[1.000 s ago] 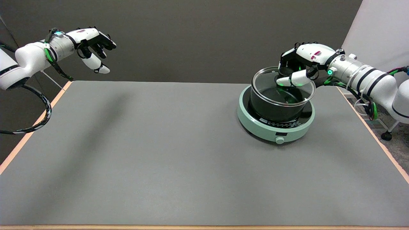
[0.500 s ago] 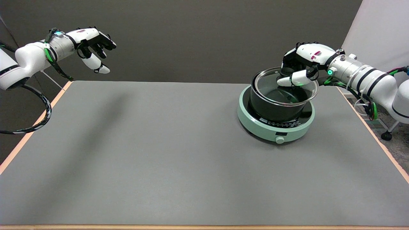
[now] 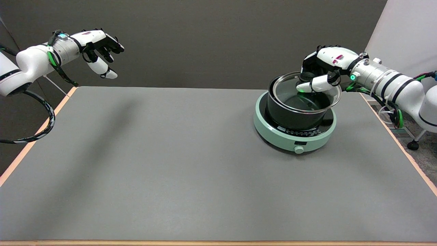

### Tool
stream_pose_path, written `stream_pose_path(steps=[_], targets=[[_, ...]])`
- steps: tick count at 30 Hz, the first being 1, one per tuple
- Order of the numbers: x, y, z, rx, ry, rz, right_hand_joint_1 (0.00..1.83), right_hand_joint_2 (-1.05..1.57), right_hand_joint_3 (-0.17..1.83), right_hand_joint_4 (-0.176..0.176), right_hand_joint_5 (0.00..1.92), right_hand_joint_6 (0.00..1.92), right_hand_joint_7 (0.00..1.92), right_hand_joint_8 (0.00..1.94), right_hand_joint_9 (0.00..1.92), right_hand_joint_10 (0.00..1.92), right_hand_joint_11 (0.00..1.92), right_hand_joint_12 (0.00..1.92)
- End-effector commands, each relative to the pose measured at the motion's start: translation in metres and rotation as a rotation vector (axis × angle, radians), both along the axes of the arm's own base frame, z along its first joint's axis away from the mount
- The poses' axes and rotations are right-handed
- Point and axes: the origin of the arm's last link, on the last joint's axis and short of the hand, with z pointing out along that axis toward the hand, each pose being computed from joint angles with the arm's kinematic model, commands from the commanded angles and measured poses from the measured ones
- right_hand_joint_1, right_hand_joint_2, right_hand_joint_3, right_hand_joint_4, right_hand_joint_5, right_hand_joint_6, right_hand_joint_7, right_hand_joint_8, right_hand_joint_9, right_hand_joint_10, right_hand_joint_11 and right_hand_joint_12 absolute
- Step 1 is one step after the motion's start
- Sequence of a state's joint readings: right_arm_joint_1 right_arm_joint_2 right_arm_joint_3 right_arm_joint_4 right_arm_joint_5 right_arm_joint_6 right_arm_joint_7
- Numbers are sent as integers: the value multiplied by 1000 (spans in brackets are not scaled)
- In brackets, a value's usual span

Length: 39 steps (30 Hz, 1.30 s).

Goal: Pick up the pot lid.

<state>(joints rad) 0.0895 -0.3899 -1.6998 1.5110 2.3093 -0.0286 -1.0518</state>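
Lifted, tilted pot lid, right hand fingers clamped on its knob, clear of pot rim

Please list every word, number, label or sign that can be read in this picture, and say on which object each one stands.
No text here can be read.
White markings on the black top of the green cooker, by the pot: too small and blurred to read.
Small red mark on the back of the right robot hand, which grips the glass pot lid: not readable.
Cooker's front knob: no legible sign.
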Motion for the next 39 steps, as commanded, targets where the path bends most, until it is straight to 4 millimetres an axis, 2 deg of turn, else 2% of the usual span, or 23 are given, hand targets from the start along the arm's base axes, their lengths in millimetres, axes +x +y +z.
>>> stream_pose_path(steps=[1,7,14,20,26,34,39], targets=[[1,1,-1,-13,-116,6,1232,1137,126,-176,743,1163,922,1373,870,1536,625,1813],[5,1,-6,1,-189,14,1232,1153,85,-176,752,1153,924,1358,897,1589,594,1843],[20,2,-11,20,-223,51,1233,1179,31,-176,739,1163,935,1333,909,1611,555,1846],[30,8,1,-5,-243,84,1232,1189,14,-176,736,1164,932,1337,905,1642,546,1848],[29,10,7,11,-313,65,1232,1187,17,-176,737,1163,932,1337,905,1646,546,1852],[28,21,26,17,-387,52,1233,1188,9,-176,736,1165,940,1324,915,1656,537,1863],[37,55,60,-48,-451,100,1231,1202,-12,-176,731,1166,932,1341,908,1676,509,1857]])
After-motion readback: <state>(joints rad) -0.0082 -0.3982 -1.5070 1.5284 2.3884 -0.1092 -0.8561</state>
